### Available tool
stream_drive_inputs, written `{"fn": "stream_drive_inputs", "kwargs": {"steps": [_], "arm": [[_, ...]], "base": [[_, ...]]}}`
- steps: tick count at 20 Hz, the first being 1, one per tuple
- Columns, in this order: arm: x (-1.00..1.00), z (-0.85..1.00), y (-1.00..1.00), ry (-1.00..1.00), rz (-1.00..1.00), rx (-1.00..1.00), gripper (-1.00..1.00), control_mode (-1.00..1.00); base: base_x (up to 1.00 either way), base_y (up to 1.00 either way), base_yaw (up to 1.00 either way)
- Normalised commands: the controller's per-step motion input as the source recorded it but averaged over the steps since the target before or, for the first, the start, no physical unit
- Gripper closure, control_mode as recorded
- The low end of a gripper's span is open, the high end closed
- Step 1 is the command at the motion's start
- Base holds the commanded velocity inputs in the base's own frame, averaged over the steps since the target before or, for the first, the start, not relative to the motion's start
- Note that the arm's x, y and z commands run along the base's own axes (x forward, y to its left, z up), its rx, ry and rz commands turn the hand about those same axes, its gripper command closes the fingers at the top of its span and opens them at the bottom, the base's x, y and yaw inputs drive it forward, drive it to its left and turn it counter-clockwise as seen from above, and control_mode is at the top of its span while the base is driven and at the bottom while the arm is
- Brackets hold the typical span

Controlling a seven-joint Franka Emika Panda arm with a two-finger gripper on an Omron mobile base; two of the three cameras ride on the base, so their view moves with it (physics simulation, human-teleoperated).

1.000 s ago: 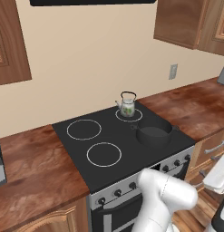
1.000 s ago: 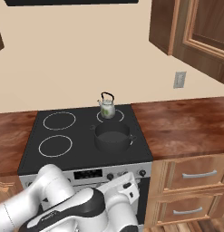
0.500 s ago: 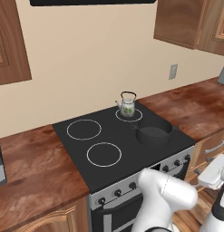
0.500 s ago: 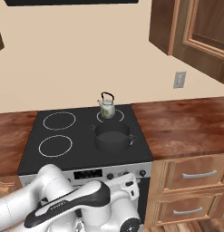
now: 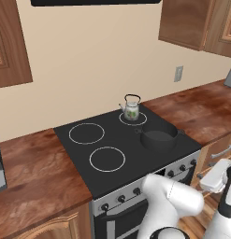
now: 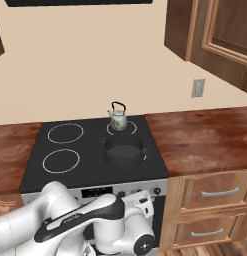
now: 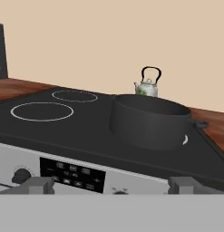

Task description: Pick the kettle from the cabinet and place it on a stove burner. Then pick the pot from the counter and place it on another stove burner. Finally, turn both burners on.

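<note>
**Kettle and pot on the right-hand burners, gripper low at the range front**

The kettle stands upright on the back right burner of the black glass cooktop, its thin black handle arched above it. The pot sits on the front right burner just in front of the kettle, lidless, its 2 small side handles showing. The 2 left burners show as bare white rings. The reddish-brown counter runs on both sides of the range.

The gripper is down in front of the steel control panel, level with the knobs. Its 2 fingertips stand wide apart and hold nothing. In the hand view the pot looms near, with the kettle behind it and partly hidden by the pot's rim.

A wall outlet sits above the right counter.
</note>
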Motion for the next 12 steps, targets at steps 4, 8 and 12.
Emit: {"fn": "stream_drive_inputs", "kwargs": {"steps": [4,8,12], "arm": [[0.24,-0.31,0.0,-0.01,-0.02,0.0,-1.0,-1.0],[0.16,-0.39,-0.06,-0.05,0.0,0.0,-1.0,-1.0],[0.14,-0.33,-0.13,-0.05,0.0,0.0,-1.0,-1.0]], "base": [[0.0,0.0,0.0],[0.0,0.0,0.0],[0.0,0.0,0.0]]}}
